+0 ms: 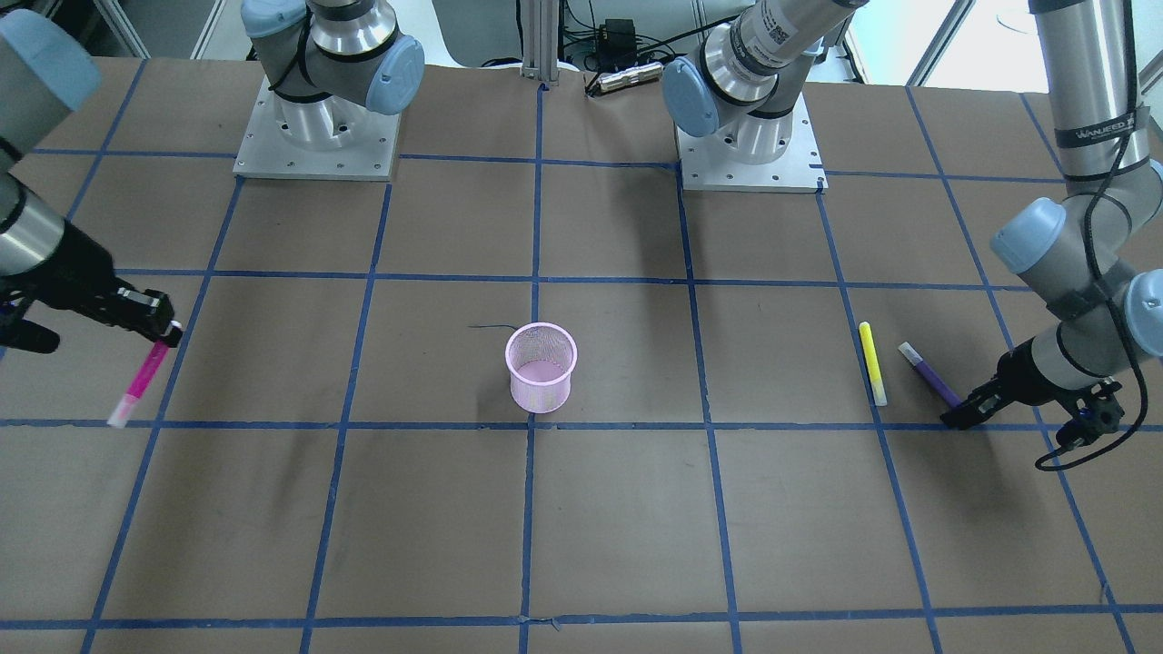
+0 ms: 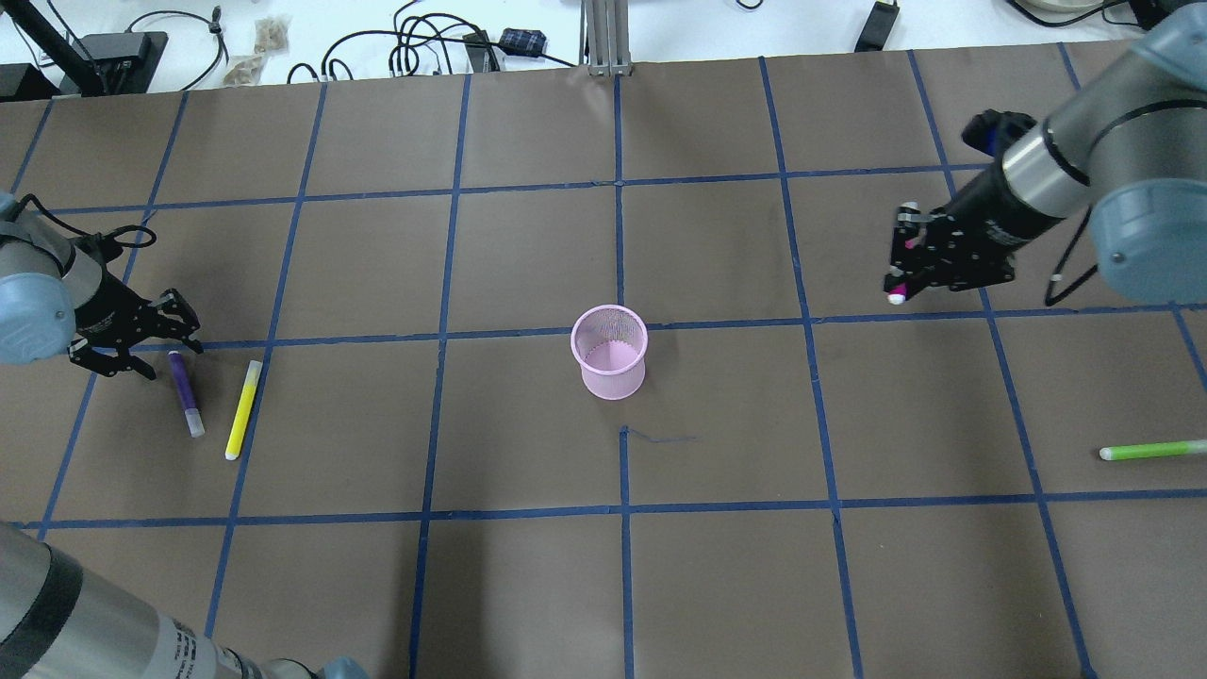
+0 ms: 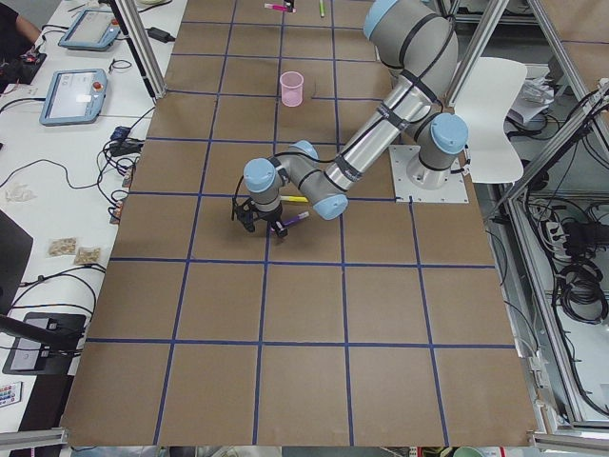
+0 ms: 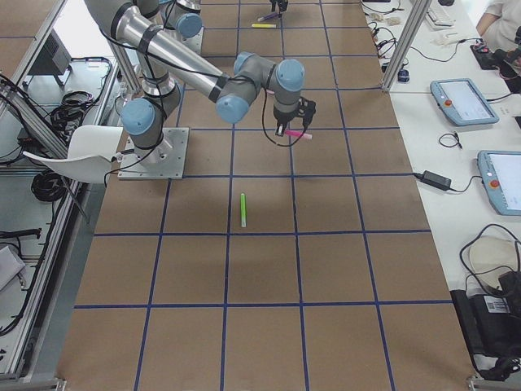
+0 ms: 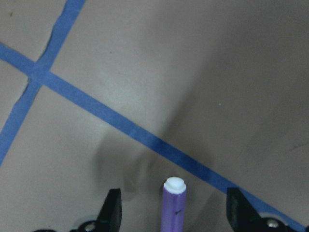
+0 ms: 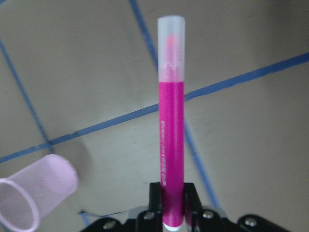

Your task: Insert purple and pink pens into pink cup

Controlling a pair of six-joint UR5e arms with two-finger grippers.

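The pink mesh cup [image 2: 610, 351] stands upright mid-table; it also shows in the front view [image 1: 541, 366] and the right wrist view [image 6: 29, 193]. My right gripper [image 2: 901, 273] is shut on the pink pen [image 6: 171, 121] and holds it above the table, well to the cup's side; in the front view the pen [image 1: 141, 381] hangs tilted down. The purple pen [image 2: 185, 391] lies flat on the table. My left gripper [image 5: 175, 215] is open and low, with its fingers on either side of the purple pen's [image 5: 173, 208] end.
A yellow pen [image 2: 242, 410] lies just beside the purple one. A green pen [image 2: 1152, 451] lies on the table's right half. Brown paper with a blue tape grid covers the table. Cables and boxes lie beyond the far edge.
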